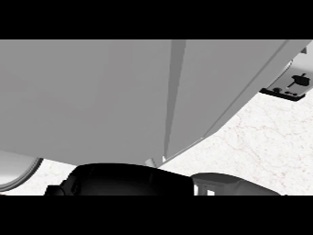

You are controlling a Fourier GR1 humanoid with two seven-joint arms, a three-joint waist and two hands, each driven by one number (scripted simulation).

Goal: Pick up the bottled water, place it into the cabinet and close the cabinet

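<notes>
A grey cabinet (84, 96) fills most of the head view, seen from very close. Two flat door fronts meet at a narrow vertical seam (176, 92). The bottled water shows nowhere. At the lower edge, under the cabinet's bottom corner, a black hand (121, 180) shows as a dark rounded mass. A grey forearm piece (233, 184) joins it from the right, so I take it for my right hand. Its fingers are hidden. No left hand shows.
A white toaster (293, 82) with a black lever stands at the upper right on the pale marble counter (274, 147). A round grey metal rim (13, 181) pokes out at the lower left beneath the cabinet.
</notes>
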